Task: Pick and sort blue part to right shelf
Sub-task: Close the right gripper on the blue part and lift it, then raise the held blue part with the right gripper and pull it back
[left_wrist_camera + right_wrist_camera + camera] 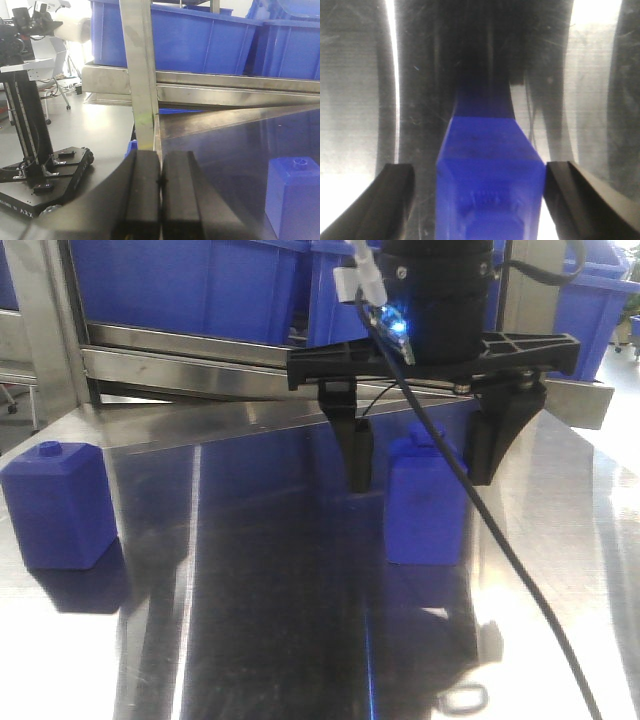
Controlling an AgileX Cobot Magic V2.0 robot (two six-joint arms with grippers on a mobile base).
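The blue part stands upright on the steel table, right of the middle. My right gripper hangs over it, open, with one finger on each side of it. In the right wrist view the blue part fills the space between the fingers; the right-hand finger is almost at its side and the left-hand one stands apart. My left gripper is shut and empty near the table's left corner. The right shelf stands behind the table, with steel rails and blue bins.
A squatter blue block with a round knob stands at the table's left edge; it also shows in the left wrist view. The shelf's upright post rises just ahead of the left gripper. A black cable hangs across the blue part.
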